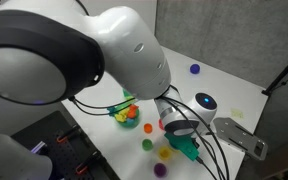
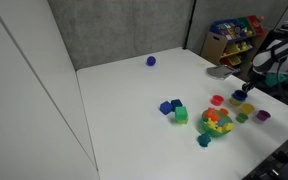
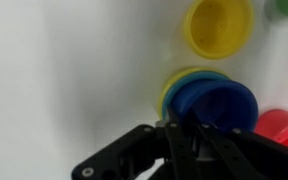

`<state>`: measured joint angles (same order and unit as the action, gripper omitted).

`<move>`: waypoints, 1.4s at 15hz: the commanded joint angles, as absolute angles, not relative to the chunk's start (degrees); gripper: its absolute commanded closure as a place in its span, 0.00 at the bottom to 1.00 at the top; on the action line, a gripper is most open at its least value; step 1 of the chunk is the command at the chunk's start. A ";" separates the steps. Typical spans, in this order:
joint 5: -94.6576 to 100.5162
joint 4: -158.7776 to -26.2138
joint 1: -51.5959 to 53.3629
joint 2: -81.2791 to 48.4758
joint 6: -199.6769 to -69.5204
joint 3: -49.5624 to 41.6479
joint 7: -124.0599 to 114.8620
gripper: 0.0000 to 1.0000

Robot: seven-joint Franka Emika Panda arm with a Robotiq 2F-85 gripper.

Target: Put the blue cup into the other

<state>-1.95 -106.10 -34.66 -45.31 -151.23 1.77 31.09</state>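
Note:
In the wrist view my gripper (image 3: 189, 132) is shut on the near rim of the dark-blue cup (image 3: 222, 100). A yellowish rim (image 3: 170, 88) shows behind the cup's left edge; I cannot tell which cup that is. In an exterior view the blue cup (image 2: 238, 95) sits among the loose cups at the table's right end, with my gripper (image 2: 247, 88) just above it. A light-blue cup (image 2: 247, 108) seems to stand right under it, too small to be sure. In an exterior view the arm hides the blue cup, and only my gripper (image 1: 180, 127) shows.
A yellow cup (image 3: 219, 25) and a red cup (image 3: 284, 128) stand close by. Red (image 2: 217, 99), green (image 2: 241, 118) and purple (image 2: 263, 115) cups, blue and green blocks (image 2: 173, 108), a bowl of toys (image 2: 216, 123) and a purple ball (image 2: 151, 61) are on the table.

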 commanded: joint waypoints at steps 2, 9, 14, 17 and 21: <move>-3.88 -105.62 -35.24 -44.16 -146.81 2.49 31.21 0.57; -3.88 -107.85 -31.73 -37.54 -141.59 0.48 28.39 0.02; -2.56 -112.05 -23.91 -30.73 -139.13 -3.66 21.02 0.00; -1.06 -116.17 -18.79 -26.17 -137.56 -5.96 15.75 0.00; 1.58 -122.50 -13.31 -19.06 -134.29 -7.57 9.37 0.00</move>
<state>-0.80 -116.51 -16.73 -25.95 -136.98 -5.97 14.06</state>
